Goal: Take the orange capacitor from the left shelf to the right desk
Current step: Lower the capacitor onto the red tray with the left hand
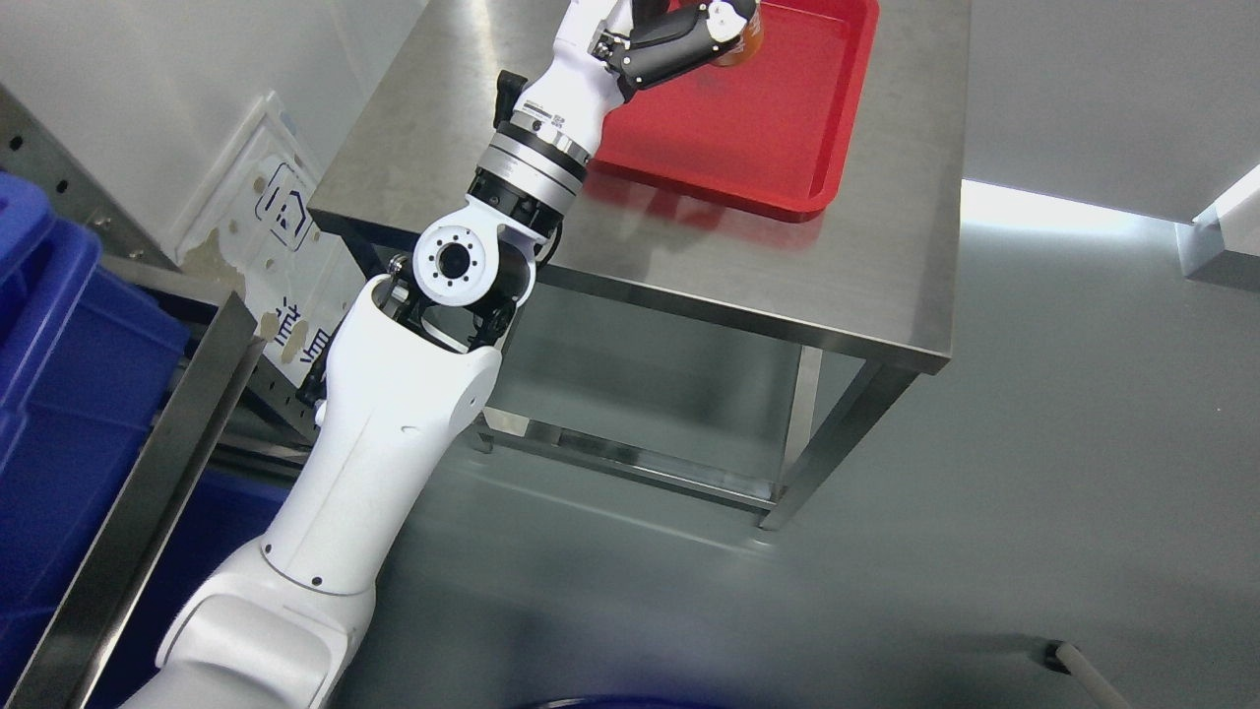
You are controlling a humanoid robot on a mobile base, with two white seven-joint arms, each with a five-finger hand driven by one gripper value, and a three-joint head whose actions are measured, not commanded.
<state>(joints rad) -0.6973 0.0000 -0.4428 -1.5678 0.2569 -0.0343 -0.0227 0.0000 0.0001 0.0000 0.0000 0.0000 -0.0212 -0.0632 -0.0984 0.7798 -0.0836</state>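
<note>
Gripping orange capacitor [745, 34], left hand [689, 34] above tray [787, 148]

We see a steel desk [787, 266] at twelve o'clock; a red tray [748, 128] lies directly on its top, toward one o'clock.

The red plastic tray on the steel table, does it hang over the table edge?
No, the red plastic tray lies fully on the top of the steel table, with bare metal showing beyond its visible sides.

tray [778, 128] red | capacitor [745, 37] orange | desk [866, 266] bare grey steel | bin [69, 394] blue | left arm [394, 423] white, black joints
</note>
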